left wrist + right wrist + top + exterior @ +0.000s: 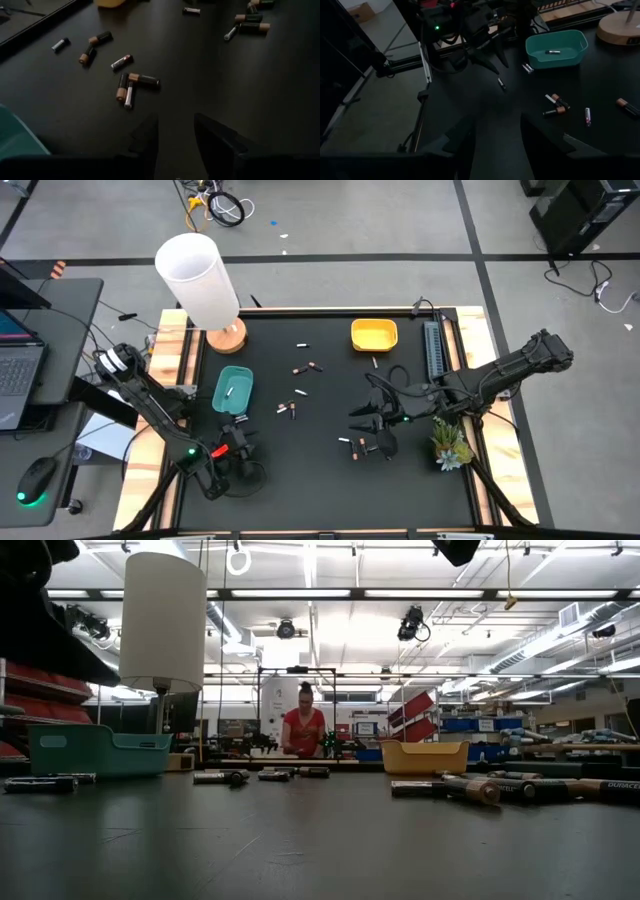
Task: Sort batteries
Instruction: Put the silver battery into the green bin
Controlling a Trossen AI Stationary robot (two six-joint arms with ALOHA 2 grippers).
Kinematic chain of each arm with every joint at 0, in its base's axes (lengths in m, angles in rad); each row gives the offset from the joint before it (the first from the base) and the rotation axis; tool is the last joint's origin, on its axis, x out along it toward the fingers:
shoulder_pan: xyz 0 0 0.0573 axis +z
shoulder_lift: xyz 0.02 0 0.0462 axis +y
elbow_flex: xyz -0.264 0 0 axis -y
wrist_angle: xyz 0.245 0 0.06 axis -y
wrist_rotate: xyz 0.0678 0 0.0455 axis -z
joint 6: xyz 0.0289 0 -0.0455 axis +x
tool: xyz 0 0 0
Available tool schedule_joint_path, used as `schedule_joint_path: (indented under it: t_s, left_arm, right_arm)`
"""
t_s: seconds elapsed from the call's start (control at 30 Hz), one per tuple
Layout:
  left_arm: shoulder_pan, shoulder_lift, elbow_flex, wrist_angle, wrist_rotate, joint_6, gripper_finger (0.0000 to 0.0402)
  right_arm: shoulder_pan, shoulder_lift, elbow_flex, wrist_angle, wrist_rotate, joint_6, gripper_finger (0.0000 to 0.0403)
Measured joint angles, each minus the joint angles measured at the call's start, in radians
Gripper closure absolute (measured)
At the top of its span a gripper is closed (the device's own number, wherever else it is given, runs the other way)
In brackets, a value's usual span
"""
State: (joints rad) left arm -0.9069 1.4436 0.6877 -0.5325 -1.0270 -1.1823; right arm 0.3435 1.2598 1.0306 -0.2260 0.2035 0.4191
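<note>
So far only one battery [229,392] lies in the teal bin [244,380], and the yellow bin [374,335] looks empty, while most batteries [290,409] lie loose across the black table [320,480] between the bins, so sorting has barely begun. Both the left gripper [240,438], just beside the teal bin, and the right gripper [372,420], over a few loose cells, have fingers spread and hold nothing.

Bright ceiling strip lights; wrist views dim.
</note>
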Motion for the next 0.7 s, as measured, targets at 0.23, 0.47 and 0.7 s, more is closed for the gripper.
schedule_joint_path:
  t_s: [0.23, 0.47, 0.7]
  left_arm:
    - [-0.011, 0.001, -0.095, 0.082, -0.018, -0.127, 0.0263]
    - [-0.032, 0.001, -0.189, 0.276, -0.002, -0.116, 0.0263]
    - [-0.076, 0.002, -0.271, 0.415, 0.01, -0.111, 0.0264]
  right_arm:
    - [-0.004, 0.0, 0.0, 0.0, -0.004, 0.0, 0.0239]
    - [-0.004, 0.0, 0.0, 0.0, -0.015, 0.0, 0.0239]
    - [-0.009, 0.0, 0.0, -0.006, -0.023, 0.0, 0.0239]
